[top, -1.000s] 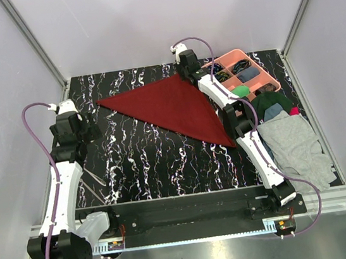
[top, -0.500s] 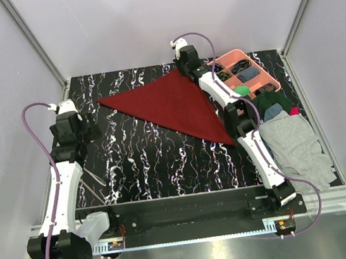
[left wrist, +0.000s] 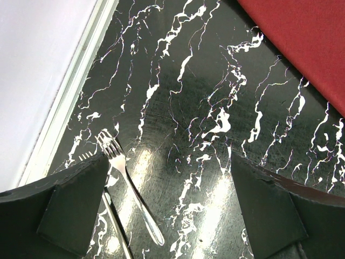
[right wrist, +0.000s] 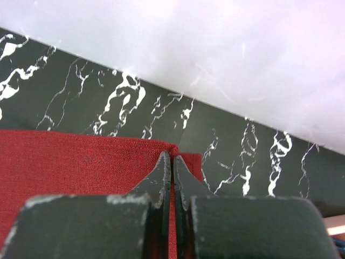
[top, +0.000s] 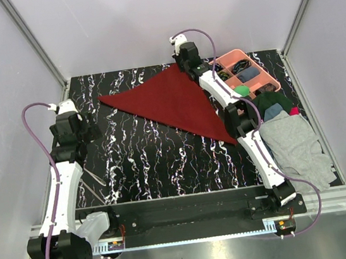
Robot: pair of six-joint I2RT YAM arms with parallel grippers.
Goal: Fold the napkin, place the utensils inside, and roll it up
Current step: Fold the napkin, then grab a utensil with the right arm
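While pinching the napkin [top: 170,104] by its far corner, reaches to the back of the counter [top: 152,164] with the right gripper [right wrist: 171,162].

Has those jaws pressed fully together on the tip of the cloth, close to the back wall [right wrist: 215,54]. Lays the napkin flat as a maroon triangle, apex at the rear, long edge slanting from left of centre down to the right arm [top: 238,117]. Hangs the left gripper [left wrist: 172,178] over the counter's left side, jaws spread wide with nothing between them. Shows the utensils [top: 94,178] just below it near the left edge: a fork [left wrist: 129,189] and a second slim piece [left wrist: 116,222] just beside it, both well apart from the napkin. Has a pink tray [top: 269,82] and a pile of clothes [top: 293,145] on the right, beside that arm.
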